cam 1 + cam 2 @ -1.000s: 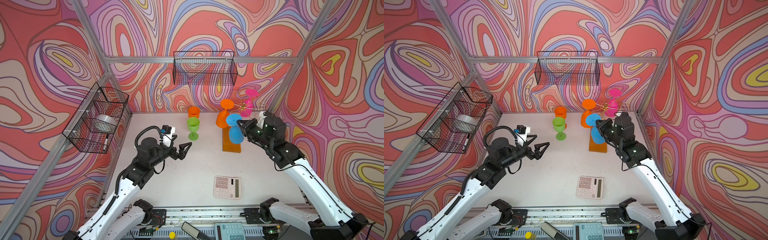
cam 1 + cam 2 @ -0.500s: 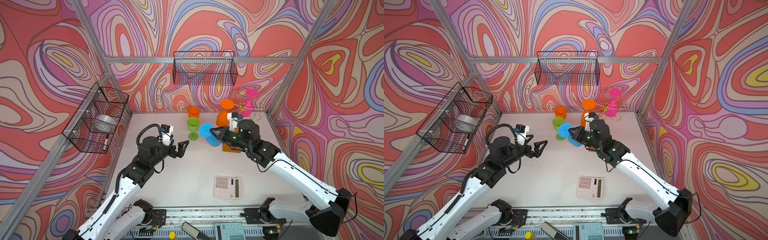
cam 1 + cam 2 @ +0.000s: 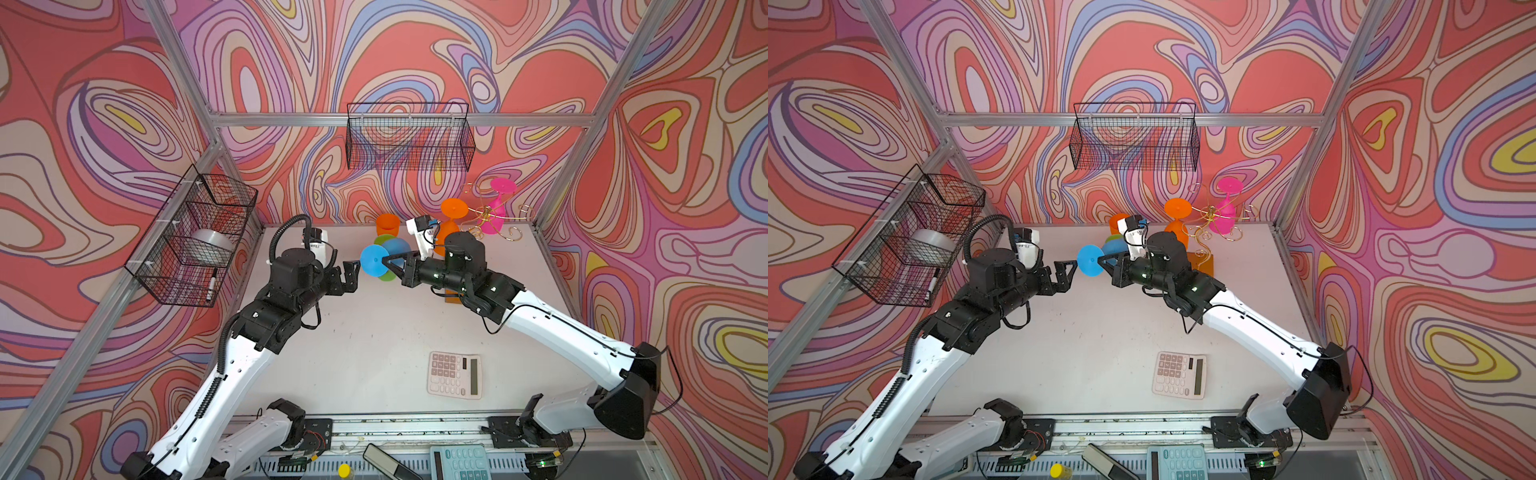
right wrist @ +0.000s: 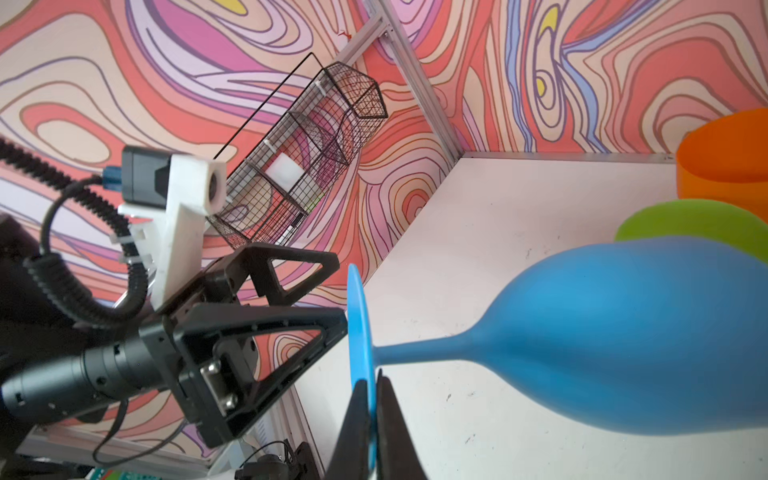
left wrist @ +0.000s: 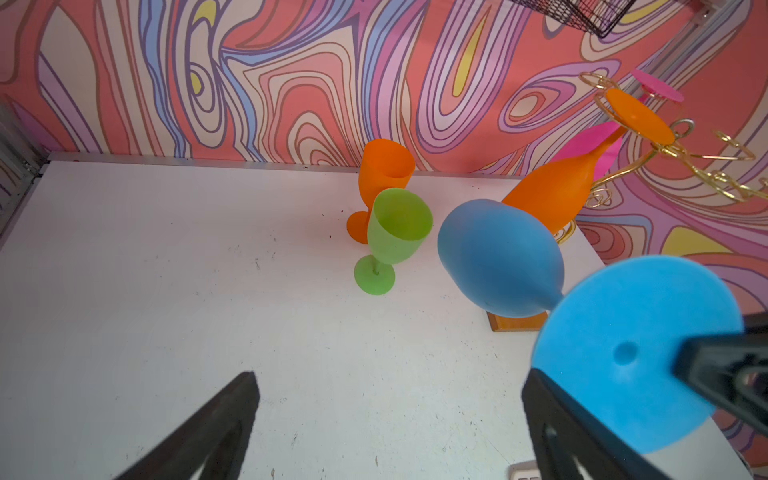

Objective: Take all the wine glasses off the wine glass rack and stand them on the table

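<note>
Your right pincer (image 4: 370, 386) clamps the wine glass (image 4: 623, 332) by its foot rim (thin hold); it may swivel loose beside your wide-spread left pincer (image 5: 390, 376).

The blue wine glass (image 4: 623, 340), its foot pinched in the right end effector (image 4: 372, 380), looks like smooth, matt frosted plastic. Behind that end effector, the wine glass rack (image 3: 484, 212) is thin, shiny gold metal wire on a smooth amber base. Below both, the table (image 3: 374, 332) is matt white, faintly scuffed. The left end effector (image 5: 388, 376) is matt black plastic.
</note>
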`<state>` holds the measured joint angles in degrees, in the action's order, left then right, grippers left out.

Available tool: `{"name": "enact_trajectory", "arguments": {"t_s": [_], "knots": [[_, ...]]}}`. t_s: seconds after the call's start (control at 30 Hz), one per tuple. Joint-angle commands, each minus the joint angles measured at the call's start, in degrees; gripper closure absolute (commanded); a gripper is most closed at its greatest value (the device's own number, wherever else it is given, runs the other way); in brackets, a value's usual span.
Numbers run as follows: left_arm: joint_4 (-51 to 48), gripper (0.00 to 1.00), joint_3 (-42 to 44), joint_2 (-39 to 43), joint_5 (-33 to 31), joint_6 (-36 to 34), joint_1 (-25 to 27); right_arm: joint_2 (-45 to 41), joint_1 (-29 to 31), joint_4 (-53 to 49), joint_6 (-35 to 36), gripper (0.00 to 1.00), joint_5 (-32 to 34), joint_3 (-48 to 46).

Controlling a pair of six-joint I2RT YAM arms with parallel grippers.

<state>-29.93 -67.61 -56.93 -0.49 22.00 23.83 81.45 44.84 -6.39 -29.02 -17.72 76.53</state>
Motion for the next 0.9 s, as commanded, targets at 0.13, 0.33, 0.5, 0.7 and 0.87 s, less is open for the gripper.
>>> {"name": "enact_trajectory", "arguments": {"t_s": [0.13,0.33,0.5,0.7,0.87], "knots": [[-8.04,0.01,-6.94,-1.25,6.59,10.91,-4.92,-0.29,1.78,1.12,13.95,1.0,-2.95,1.05],[-12.89,0.04,-9.79,-2.03,12.87,19.88,-12.34,-0.34,1.83,6.11,23.5,1.0,-3.57,-1.4],[-14.18,0.09,-11.6,-3.32,15.65,26.2,-14.78,0.09,1.81,12.76,32.16,1.0,-2.03,-5.16],[-13.33,0.13,-12.27,-5.31,19.33,34.58,-15.44,1.54,1.92,21.66,41.36,1.0,1.09,-9.64],[-11.22,0.14,-10.8,-6.12,20.43,40.9,-15.49,3.73,2.44,26.0,49.49,1.0,4.54,-11.48]]}}
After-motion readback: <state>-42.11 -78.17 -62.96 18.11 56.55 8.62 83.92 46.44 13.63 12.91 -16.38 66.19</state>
